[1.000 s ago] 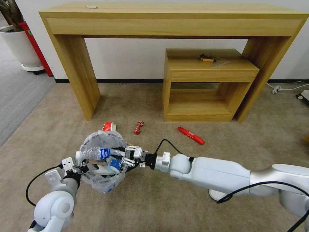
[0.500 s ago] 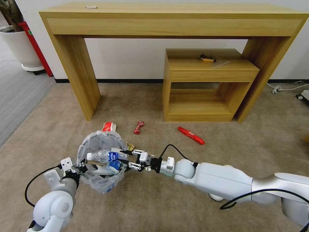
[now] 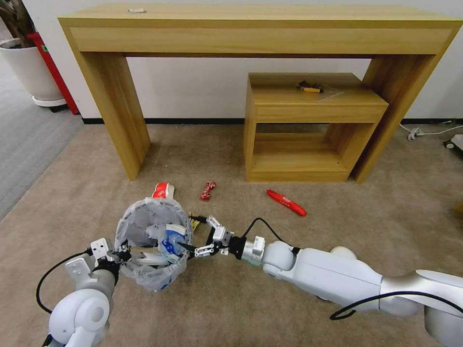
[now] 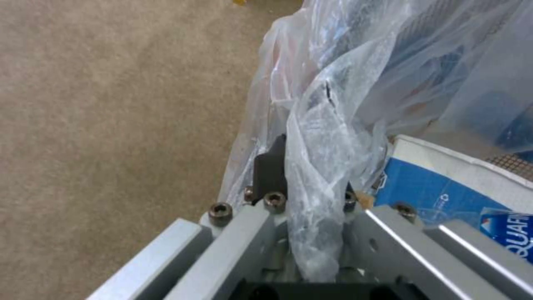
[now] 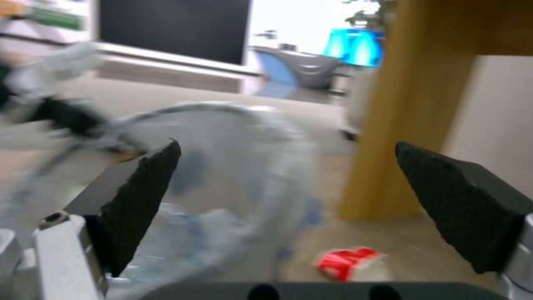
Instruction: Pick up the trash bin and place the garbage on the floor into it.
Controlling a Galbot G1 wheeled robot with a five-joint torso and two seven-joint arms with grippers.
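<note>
The right gripper (image 3: 198, 235) stands with its jaws spread wide and nothing between them, just beside the near rim of the trash bin (image 3: 153, 241). A second ago those jaws were over the mouth of the bin with a clear bottle between them; half a second ago they were parting and the arm was drawing back. Now the bottle (image 3: 155, 231) and the carton (image 3: 171, 241) lie inside the liner bag, and one finger of the gripper is still over the rim. I judge that this piece of garbage is delivered and the right arm is free for another.

In the right wrist view the two black pads (image 5: 141, 200) frame open air, with the bin's bag blurred beyond them and a red paper cup (image 5: 347, 262) on the carpet past it.

The left gripper (image 4: 302, 208) has its jaws clamped on the bin's rim, pinching the crinkly clear bag; the blue-white carton (image 4: 444, 191) shows through the plastic just beside them. In the head view this gripper (image 3: 117, 254) holds the bin tilted at the robot's left, above the floor (image 3: 87, 193).

Farther out, the garbage left on the beige carpet: the red cup (image 3: 162, 190) just behind the bin, a twisted red wrapper (image 3: 208, 190) near it, and a long red wrapper (image 3: 286, 202) well apart to the right, before the wooden surface's lower shelf unit (image 3: 308, 130).
</note>
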